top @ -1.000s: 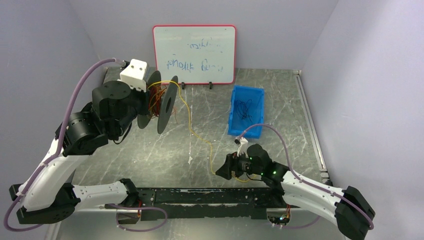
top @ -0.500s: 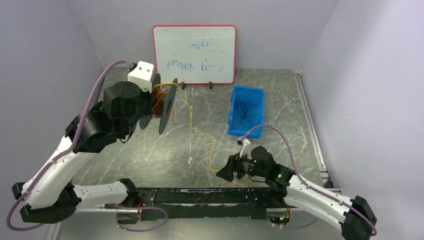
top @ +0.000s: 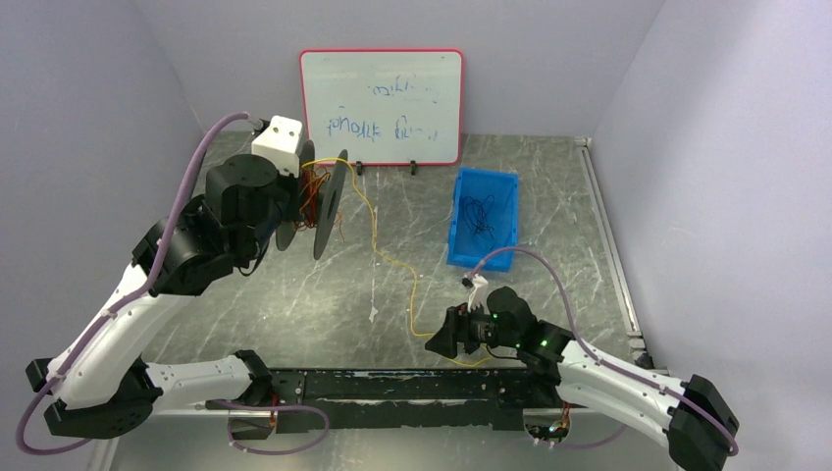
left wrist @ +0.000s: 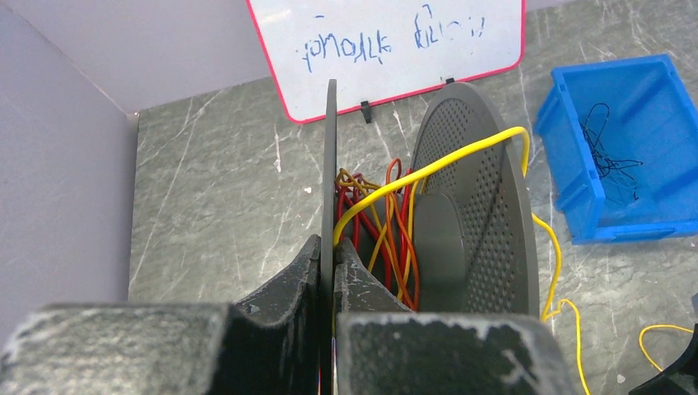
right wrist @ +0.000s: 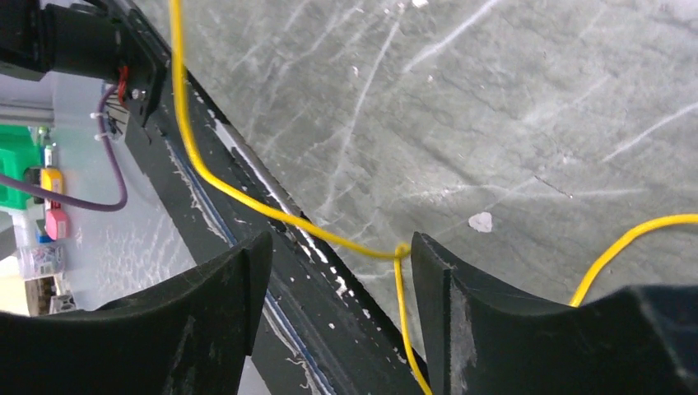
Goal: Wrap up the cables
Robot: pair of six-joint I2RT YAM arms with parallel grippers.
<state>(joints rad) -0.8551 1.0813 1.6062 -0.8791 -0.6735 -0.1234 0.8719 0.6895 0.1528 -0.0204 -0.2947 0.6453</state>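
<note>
Left gripper [left wrist: 332, 247]: fingers [left wrist: 292, 284] pinched tight on the near disc of the spool [left wrist: 486, 206], gripping its edge. The disc is sandwiched between the pads with no gap showing. Spool is held up off the table [top: 294, 294] at far left, discs on edge.

Right gripper [right wrist: 339, 247]: fingers [right wrist: 222, 304] spread wide, holding nothing. It sits low over the near edge of the table, right of centre. The yellow cable [right wrist: 247, 202] passes through the gap, with a kink close to one finger. Can't tell if it touches.

Cable path: the yellow cable comes off the spool hub, over the rim of the far perforated disc, and drops to the table. From there it snakes across the middle toward the near side and ends up at the right gripper. Orange and red cables [left wrist: 399, 222] are wound loosely on the hub between the discs.

Counts:
- 1 spool, 2 discs
- 1 yellow cable trailing out; several orange and red cables on the hub, too tangled to count
- 1 blue bin [top: 461, 211], far right of centre, with a tangle of thin dark wires [top: 481, 211] inside
- 1 whiteboard [top: 381, 106], propped at the far wall
- 2 arms
</note>
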